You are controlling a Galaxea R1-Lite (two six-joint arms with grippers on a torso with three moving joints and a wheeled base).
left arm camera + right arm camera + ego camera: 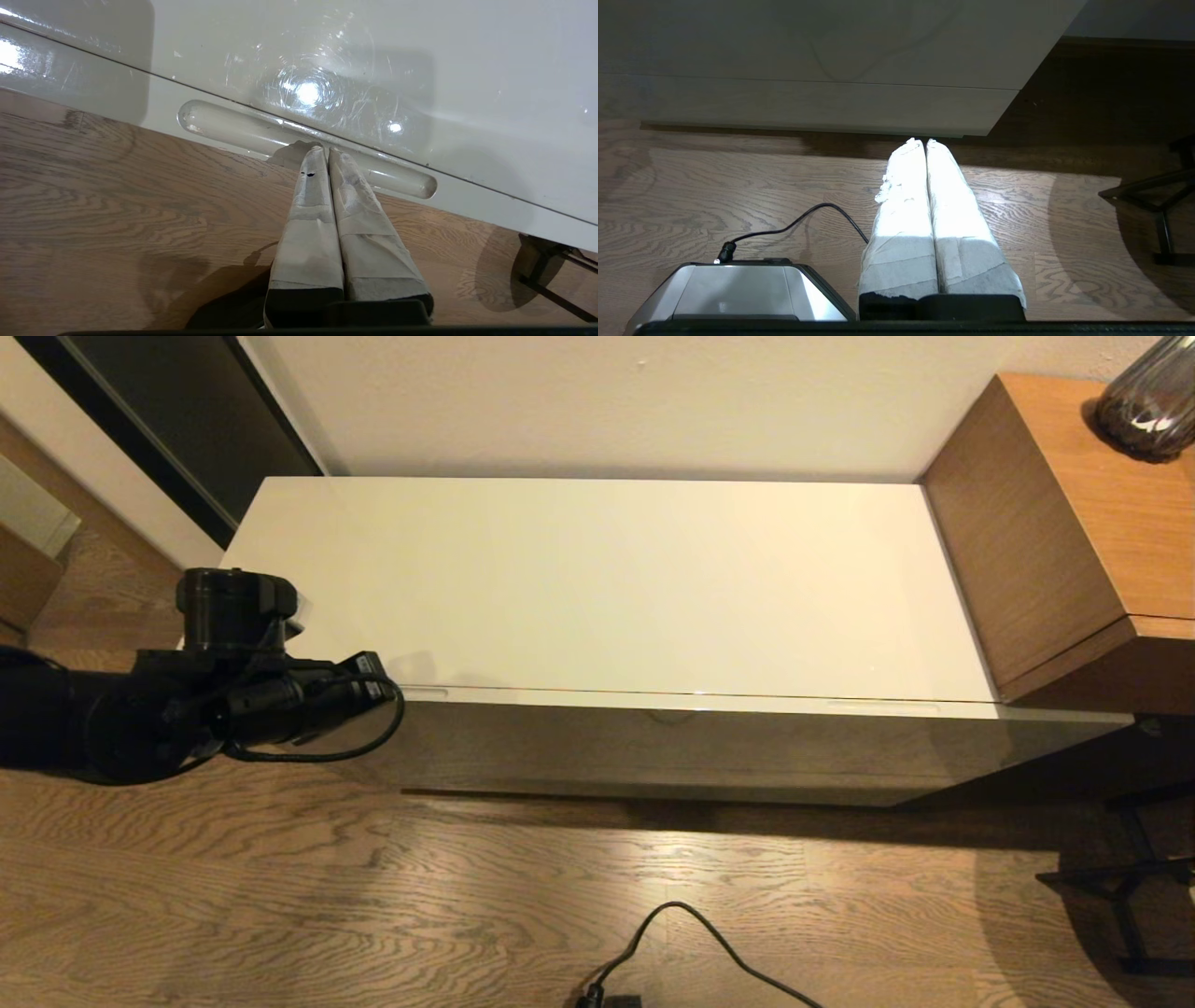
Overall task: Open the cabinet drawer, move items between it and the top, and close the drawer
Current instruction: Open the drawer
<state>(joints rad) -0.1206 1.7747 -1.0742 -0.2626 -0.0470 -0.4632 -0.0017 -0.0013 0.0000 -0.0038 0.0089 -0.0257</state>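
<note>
The left gripper (325,150) has its taped fingers (310,205) pressed together, tips at the recessed handle slot (261,133) near the left end of the cabinet drawer (709,747), which sits closed under the top (607,579). The right gripper (923,142), fingers also pressed together and holding nothing, hangs low over the wooden floor (738,186) before the cabinet.

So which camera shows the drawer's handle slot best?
The left wrist view: the handle slot fills the middle, with the shut left tool at its edge. The head view shows it only as a thin sliver; the right wrist view doesn't show it.
</note>
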